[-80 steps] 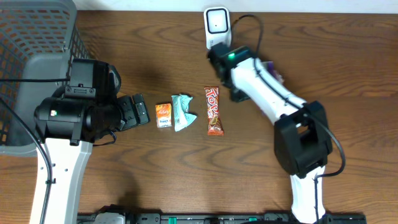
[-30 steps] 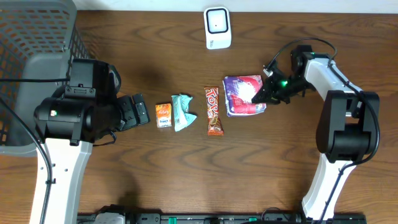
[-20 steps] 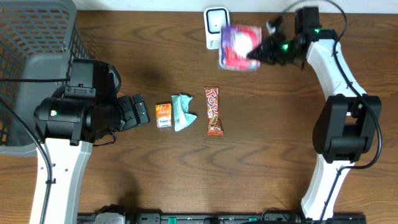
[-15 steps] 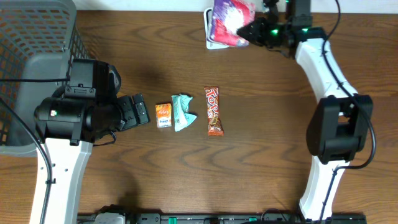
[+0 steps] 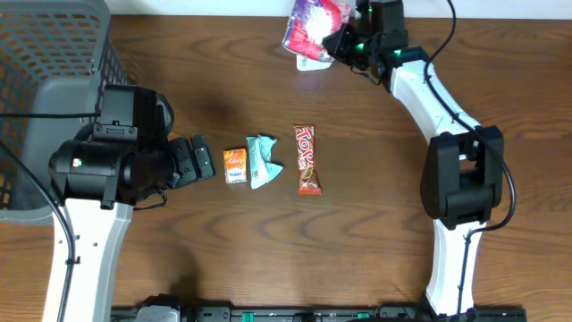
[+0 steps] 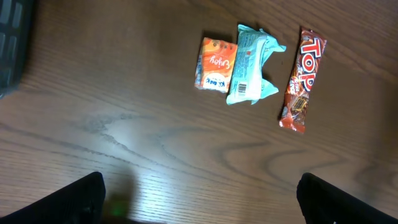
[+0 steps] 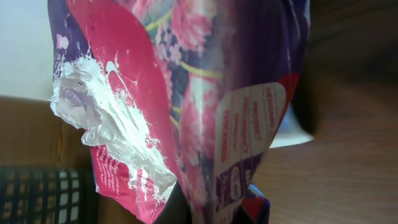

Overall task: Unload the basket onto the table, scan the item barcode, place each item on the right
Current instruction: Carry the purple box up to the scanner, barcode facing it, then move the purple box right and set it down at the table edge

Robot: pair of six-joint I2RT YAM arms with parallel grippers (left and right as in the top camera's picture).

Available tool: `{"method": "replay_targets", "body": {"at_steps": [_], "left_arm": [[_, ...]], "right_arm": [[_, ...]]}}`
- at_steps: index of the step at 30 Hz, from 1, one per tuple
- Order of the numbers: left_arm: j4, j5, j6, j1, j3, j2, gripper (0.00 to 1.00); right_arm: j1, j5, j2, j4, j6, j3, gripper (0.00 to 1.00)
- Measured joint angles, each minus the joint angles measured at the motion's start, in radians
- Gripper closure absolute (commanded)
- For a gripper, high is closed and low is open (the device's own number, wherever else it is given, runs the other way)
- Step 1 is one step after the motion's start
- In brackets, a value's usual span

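My right gripper (image 5: 342, 42) clamps the floral pouch (image 5: 313, 18) over the far scanner (image 5: 312, 62) to show its barcode; left gripper (image 5: 200, 161) apart.

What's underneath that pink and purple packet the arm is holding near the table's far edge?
The white scanner: only its lower edge peeks out below the packet, held in the right gripper. Its face is covered, as is any barcode.

1. Overhead: straight down, far, taking in the whole desk (image 5: 268, 259).
2. Left wrist: downward past the left pincer (image 6: 200, 199); the candy bar (image 6: 301, 79) ahead of it is shared with overhead.
3. Right wrist: close against the packet (image 7: 205, 93) ahead of the right pincer (image 5: 347, 42).
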Motion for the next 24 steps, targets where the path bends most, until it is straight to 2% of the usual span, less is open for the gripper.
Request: {"method": "replay_targets", "body": {"at_steps": [8, 16, 20, 24], "left_arm": [[0.000, 0.000, 0.000, 0.000, 0.000, 0.000, 0.02], [0.000, 0.000, 0.000, 0.000, 0.000, 0.000, 0.02], [0.000, 0.000, 0.000, 0.000, 0.000, 0.000, 0.02], [0.000, 0.000, 0.000, 0.000, 0.000, 0.000, 0.02]], "right_arm": [[-0.175, -0.005, -0.005, -0.213, -0.018, 0.058, 0.99], [-0.475, 0.000, -0.069, -0.450, -0.047, 0.080, 0.99], [-0.610, 0.015, -0.074, -0.504, -0.089, 0.080, 0.99], [-0.681, 0.074, -0.074, -0.543, -0.088, 0.080, 0.99]]}}
